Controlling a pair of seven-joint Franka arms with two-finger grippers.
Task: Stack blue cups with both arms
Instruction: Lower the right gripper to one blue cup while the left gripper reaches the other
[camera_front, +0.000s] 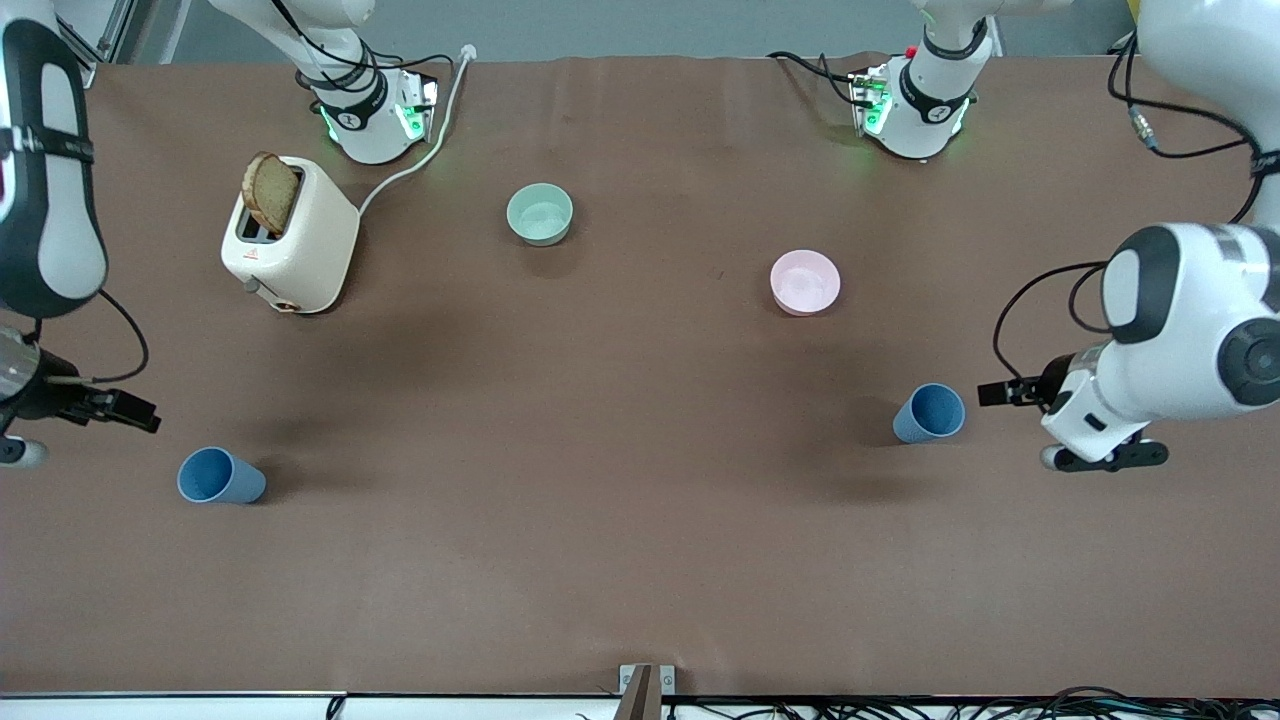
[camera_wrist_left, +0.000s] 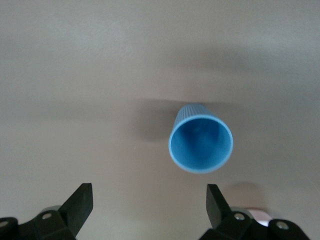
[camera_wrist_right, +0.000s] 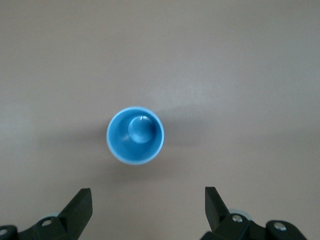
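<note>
Your left gripper (camera_front: 1000, 393) hangs high near the left arm's end of the bench, fingers (camera_wrist_left: 77, 206) spread wide, with one blue cup (camera_front: 930, 413) upright below them, untouched. Your right gripper (camera_front: 125, 410) hangs near the opposite end, equally wide, over the bench beside the other blue cup (camera_front: 218, 477).

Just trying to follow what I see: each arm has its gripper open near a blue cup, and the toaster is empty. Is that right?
Not quite. The front view shows a slice of brown bread sticking up from the toaster. The rest holds: the left gripper and right gripper are open, each near a blue cup.
</note>
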